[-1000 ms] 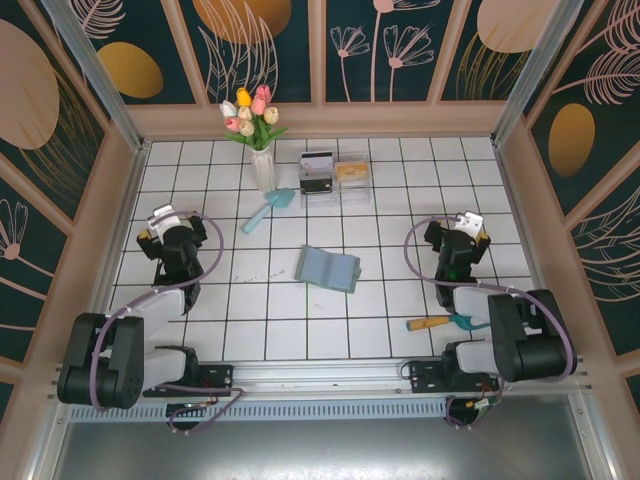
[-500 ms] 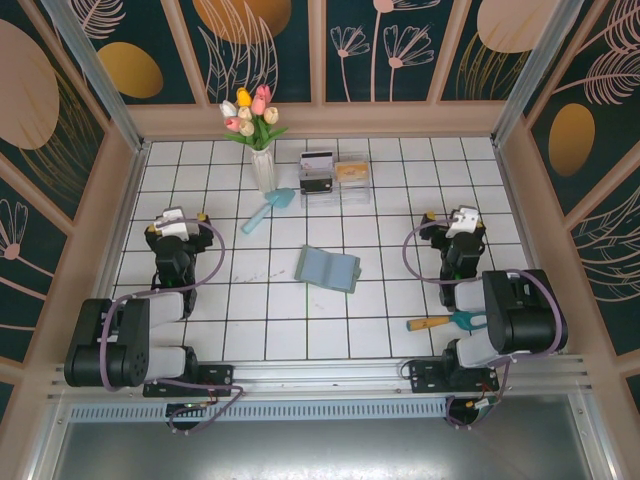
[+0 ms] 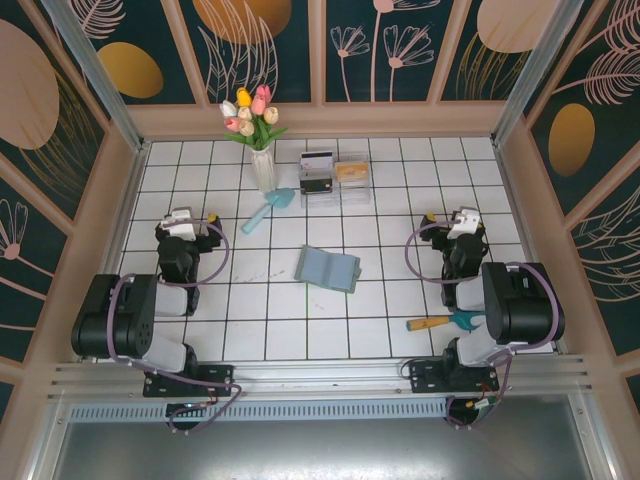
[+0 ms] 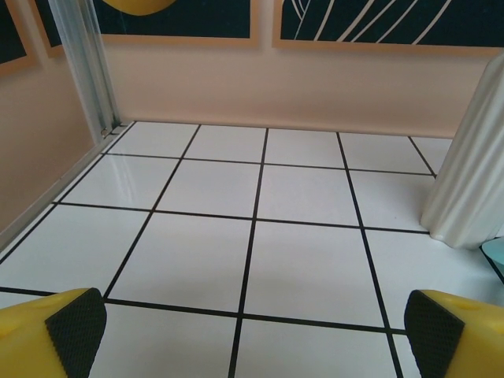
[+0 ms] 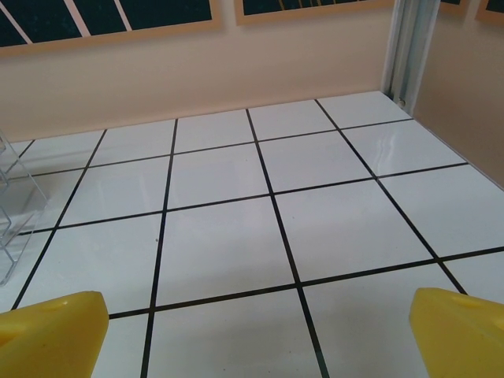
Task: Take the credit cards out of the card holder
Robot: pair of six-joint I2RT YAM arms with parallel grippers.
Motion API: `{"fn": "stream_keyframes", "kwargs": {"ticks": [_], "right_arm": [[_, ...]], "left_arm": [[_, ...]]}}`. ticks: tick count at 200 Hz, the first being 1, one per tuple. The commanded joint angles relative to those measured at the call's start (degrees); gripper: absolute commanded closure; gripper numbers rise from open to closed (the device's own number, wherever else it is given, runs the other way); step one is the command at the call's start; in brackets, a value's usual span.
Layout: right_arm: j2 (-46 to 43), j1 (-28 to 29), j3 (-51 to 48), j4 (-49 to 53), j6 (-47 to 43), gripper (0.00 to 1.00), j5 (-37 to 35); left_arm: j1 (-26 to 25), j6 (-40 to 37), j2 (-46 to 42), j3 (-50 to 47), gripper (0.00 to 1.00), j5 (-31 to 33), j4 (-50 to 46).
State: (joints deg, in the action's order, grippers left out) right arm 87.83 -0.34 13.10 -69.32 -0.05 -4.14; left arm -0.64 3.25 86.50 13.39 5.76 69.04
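The card holder [image 3: 328, 268] is lying flat in the middle of the white tiled surface [image 3: 250, 325], with its blue-grey inside facing up. It is sitting between the two arms, so either one can probably get to it. The credit cards are likely tucked in its slots, but they are too small to make out. The left arm [image 3: 178, 250] is sitting off to the left and the right arm [image 3: 462, 258] off to the right, both well apart from the card holder. Both sets of jaws are standing wide open and holding nothing, with only bare tiles between the yellow fingers [image 4: 31, 339]. The vase [image 3: 262, 168] and the clear box [image 3: 338, 180] are standing at the back, out of the way. The card holder is looking soft, so one arm may need to be pressing it down while the other is pulling a card out.
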Motion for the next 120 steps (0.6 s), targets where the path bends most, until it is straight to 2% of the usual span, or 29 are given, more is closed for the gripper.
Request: {"fn": "stream_keyframes", "kwargs": {"ticks": [1,120], "right_arm": [[0.40,-0.83,-0.18,-2.77,1.07,0.01,2.18],[0.46,-0.91,-0.09,-2.79,1.11,0.01,2.39]], "left_arm": [[0.43,0.88,0.66,-0.55,0.01,-0.58,5.61],[0.47,1.00,0.89,0.26,0.01,0.56,4.18]]}}
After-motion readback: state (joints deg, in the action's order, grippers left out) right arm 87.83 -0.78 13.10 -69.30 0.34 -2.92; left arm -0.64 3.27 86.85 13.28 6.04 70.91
